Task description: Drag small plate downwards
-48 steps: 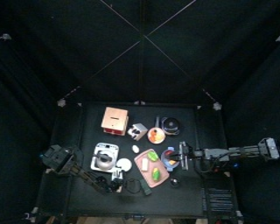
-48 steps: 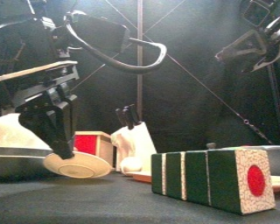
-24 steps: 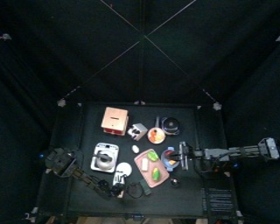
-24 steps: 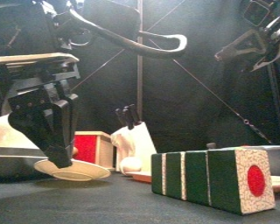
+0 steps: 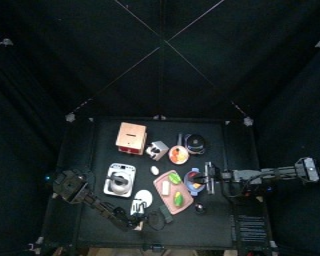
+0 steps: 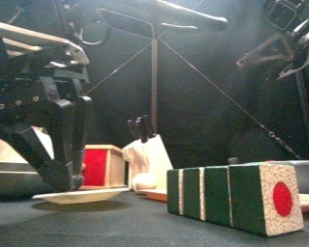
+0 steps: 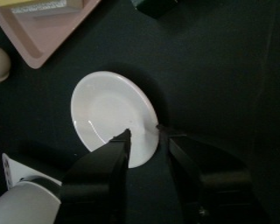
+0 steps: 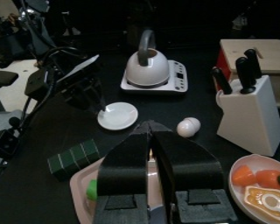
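The small plate [image 5: 140, 205] is white and round, and lies on the black table near its front left. It shows low at the left in the front view [image 6: 80, 196], in the left wrist view [image 7: 111, 107] and in the right wrist view [image 8: 116, 115]. My left gripper [image 5: 133, 211] stands over it [image 6: 63, 185], its jaws pinching the plate's rim [image 7: 143, 134], one jaw over the plate and one outside it. My right gripper [image 5: 211, 179] rests shut and empty at the right [image 8: 154, 133].
A big pink plate [image 5: 176, 192] of colourful items lies right of the small plate. A white-grey squarish object [image 5: 120, 178], an orange dish [image 5: 182, 154] and a brown box [image 5: 131, 134] lie further back. A green striped block [image 6: 235, 198] and a knife block [image 6: 151, 159] stand near.
My left gripper has moved toward the table's front edge with the small plate; both look nearer and larger in the front view. The right arm has not moved.
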Available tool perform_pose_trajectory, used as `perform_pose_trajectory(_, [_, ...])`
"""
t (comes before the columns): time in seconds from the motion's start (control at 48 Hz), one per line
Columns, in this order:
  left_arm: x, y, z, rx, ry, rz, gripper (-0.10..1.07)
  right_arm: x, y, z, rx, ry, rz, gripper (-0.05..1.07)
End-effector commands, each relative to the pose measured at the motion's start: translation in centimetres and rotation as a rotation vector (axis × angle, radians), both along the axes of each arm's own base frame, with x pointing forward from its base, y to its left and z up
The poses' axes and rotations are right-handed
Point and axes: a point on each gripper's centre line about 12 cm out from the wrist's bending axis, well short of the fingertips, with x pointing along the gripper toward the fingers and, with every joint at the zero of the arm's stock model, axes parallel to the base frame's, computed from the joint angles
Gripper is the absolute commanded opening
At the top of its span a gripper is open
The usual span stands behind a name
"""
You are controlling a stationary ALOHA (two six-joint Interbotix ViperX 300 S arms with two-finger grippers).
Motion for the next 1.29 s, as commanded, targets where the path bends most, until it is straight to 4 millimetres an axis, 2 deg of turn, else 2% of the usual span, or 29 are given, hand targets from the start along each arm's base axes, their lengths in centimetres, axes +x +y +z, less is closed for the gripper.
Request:
perform_pose_trajectory(0.0, [0.8, -0.5, 1.6, -0.028, -0.044, -0.001, 0.82, 0.4, -0.1, 1.0, 0.003, -0.028, -0.004, 0.01])
perform_pose_trajectory(0.208, [0.9, 0.0, 3.8, -0.030, -0.097, -0.005, 0.93, 0.5, -0.1, 1.4, 0.004, -0.037, -0.004, 0.01])
perform_pose_trajectory(0.479, [0.8, 1.2, 5.3, 0.027, -0.126, -0.001, 0.93, 0.5, -0.1, 0.9, 0.029, -0.022, -0.014, 0.01])
perform_pose_trajectory(0.708, [0.8, 1.7, 7.8, 0.056, -0.172, -0.007, 0.93, 0.7, -0.3, 1.3, 0.066, -0.031, -0.029, 0.01])
perform_pose_trajectory(0.938, [0.8, 3.8, 10.6, 0.103, -0.269, -0.012, 0.93, 0.7, -0.2, 1.1, 0.060, -0.023, -0.027, 0.01])
perform_pose_trajectory(1.271, [-0.1, 6.3, 11.2, 0.062, -0.293, 0.028, 0.93, 1.0, -0.8, 1.0, 0.079, -0.016, -0.057, 0.01])
